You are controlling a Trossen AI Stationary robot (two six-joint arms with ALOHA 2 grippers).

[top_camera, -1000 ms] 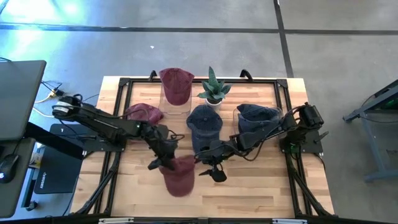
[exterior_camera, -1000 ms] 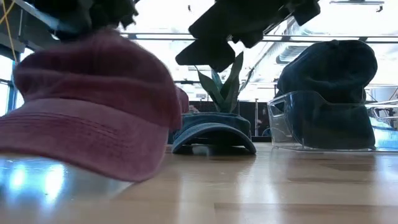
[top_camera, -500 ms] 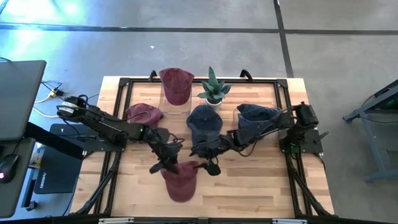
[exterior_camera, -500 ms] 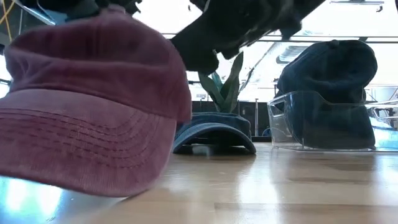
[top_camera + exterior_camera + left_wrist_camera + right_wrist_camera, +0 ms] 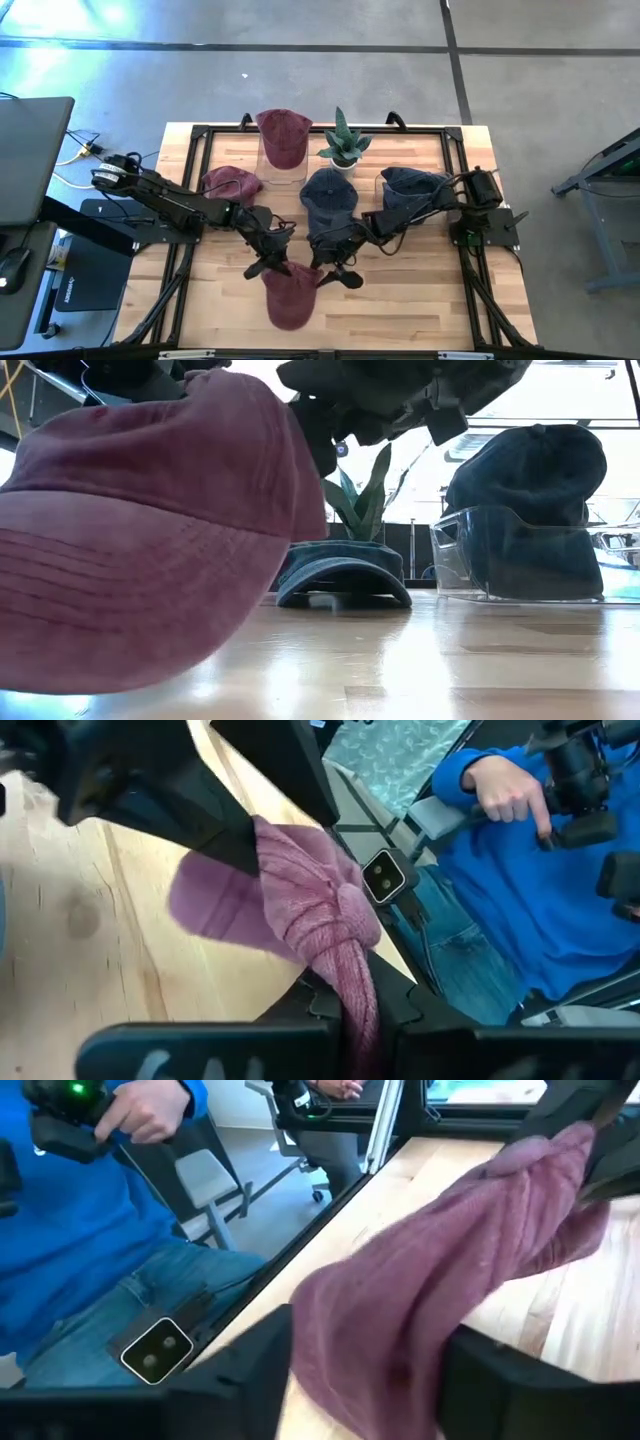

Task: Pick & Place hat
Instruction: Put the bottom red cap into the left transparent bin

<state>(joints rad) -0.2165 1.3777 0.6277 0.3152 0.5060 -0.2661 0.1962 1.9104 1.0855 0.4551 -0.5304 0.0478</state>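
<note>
Where light-wood desk point(image 5: 410, 300) meets grey floor, black frame along every edge; laptop off the left side. Near front-centre, maroon hat point(image 5: 290, 295) (lifted clear in low view), pinched at its back edge by the left only: left end effector point(image 5: 268, 264) clenched on the fabric, right end effector point(image 5: 335, 270) still closing at the hat's edge. Behind: navy cap point(image 5: 328, 195), potted plant point(image 5: 343, 142), 2nd maroon cap point(image 5: 228, 183), navy cap in clear bin point(image 5: 410, 190). Bare wood front-right. Person in blue beyond desk's front edge point(image 5: 520, 880).

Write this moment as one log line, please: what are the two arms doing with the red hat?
left gripper: shut on maroon hat | right gripper: at the hat's other edge, grip unclear | hat: near table's front edge
</note>
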